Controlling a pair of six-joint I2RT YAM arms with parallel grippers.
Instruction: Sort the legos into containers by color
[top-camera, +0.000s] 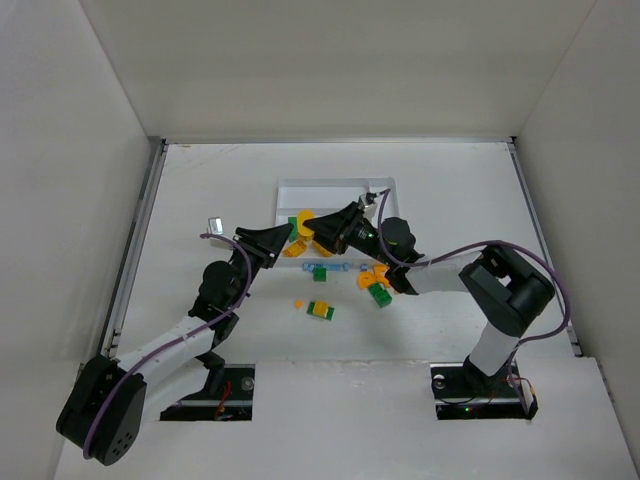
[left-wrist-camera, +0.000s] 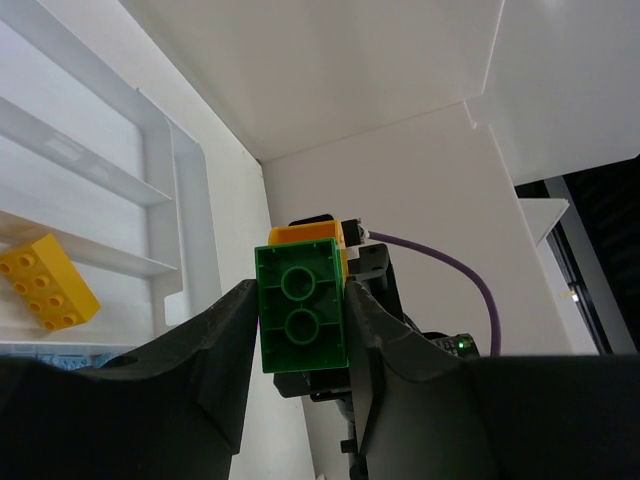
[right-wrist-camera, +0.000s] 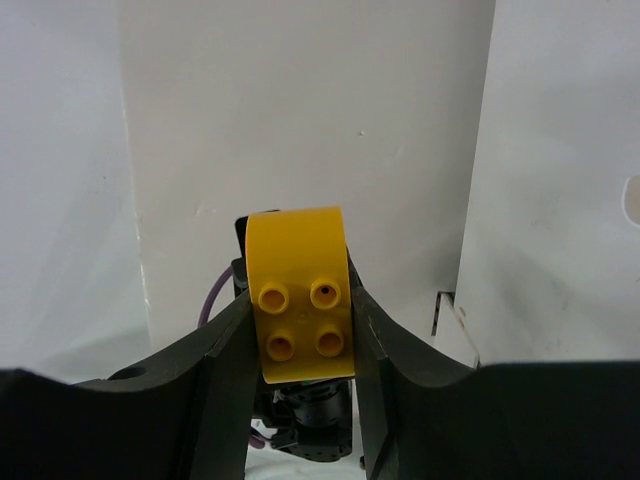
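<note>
Both arms crowd the near edge of the one white tray — the two could collide, or drop a brick into the wrong section.

The left gripper is clamped on one green brick. The right gripper is clamped on one yellow brick. Two more yellow pieces lie inside the tray. About six loose legos lie just before it — too small to count exactly.

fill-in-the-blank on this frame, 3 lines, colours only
1. The left gripper is shut on a brick coloured ____.
2. The right gripper is shut on a rounded brick coloured ____.
3. In the left wrist view, the loose brick lying in the tray is ____.

Missing words: green; yellow; yellow.
</note>
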